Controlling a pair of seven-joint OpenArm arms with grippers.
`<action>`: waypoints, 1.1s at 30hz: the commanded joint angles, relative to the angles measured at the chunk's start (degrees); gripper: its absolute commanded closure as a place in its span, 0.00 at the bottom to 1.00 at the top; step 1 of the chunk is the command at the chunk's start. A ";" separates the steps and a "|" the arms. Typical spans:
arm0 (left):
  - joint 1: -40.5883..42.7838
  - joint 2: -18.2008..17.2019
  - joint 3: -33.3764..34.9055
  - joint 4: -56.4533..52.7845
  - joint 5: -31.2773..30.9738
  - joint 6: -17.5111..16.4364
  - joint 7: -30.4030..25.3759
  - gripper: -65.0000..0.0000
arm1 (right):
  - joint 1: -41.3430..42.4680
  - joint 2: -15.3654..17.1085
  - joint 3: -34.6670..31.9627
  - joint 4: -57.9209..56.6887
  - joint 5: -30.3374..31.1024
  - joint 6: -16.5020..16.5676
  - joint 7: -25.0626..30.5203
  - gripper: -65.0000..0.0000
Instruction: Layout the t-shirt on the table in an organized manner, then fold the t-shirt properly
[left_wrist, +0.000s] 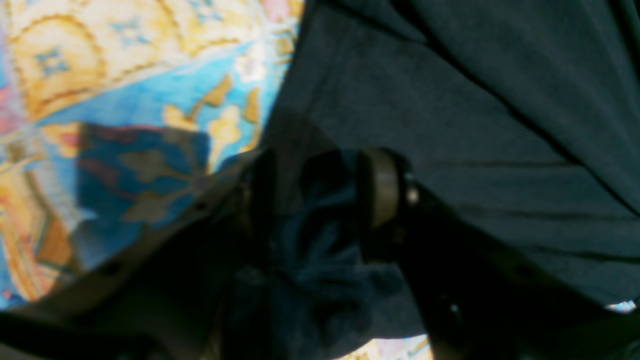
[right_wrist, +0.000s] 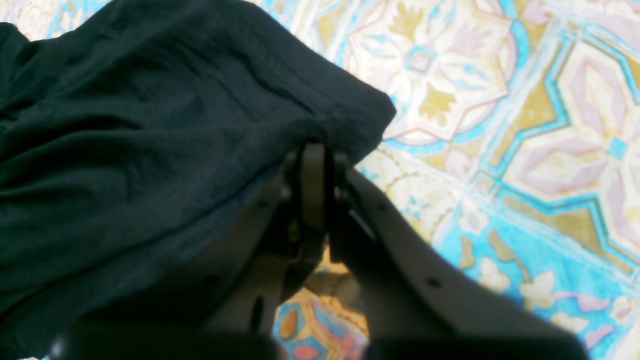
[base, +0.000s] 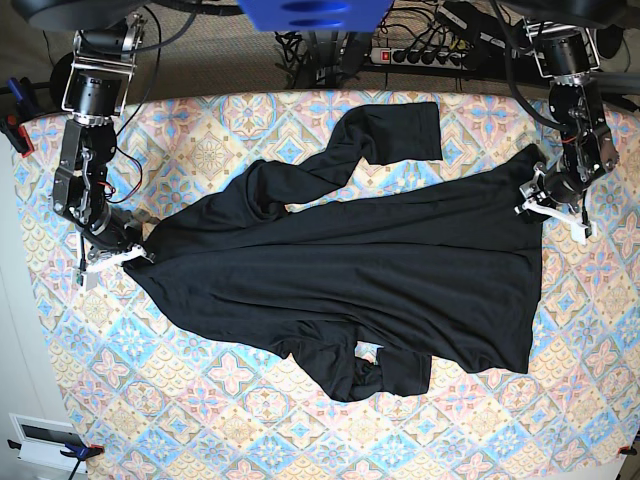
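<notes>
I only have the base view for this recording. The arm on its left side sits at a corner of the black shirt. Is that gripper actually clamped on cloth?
Observer: Yes. In the right wrist view, the right gripper is shut, pinching the edge of the t-shirt.
Operator: And the other arm?
Observer: In the left wrist view, the left gripper has its jaws apart, with bunched cloth between them.
Operator: Is the cloth beside it flat?
Observer: Not quite. Long creases run across it, next to the bare table.
</notes>
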 joint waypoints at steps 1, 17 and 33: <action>-0.66 -1.07 -0.31 0.68 -0.46 -0.23 -1.03 0.55 | 1.26 1.07 0.37 0.98 0.35 0.31 0.94 0.99; -3.04 -1.07 0.13 -4.86 1.21 -0.23 -5.25 0.54 | 1.26 1.07 0.37 0.98 0.35 0.31 0.94 0.99; -0.93 -0.98 -0.22 0.77 0.59 -0.76 -2.52 0.82 | 1.35 1.07 0.37 0.89 0.35 0.31 0.94 0.99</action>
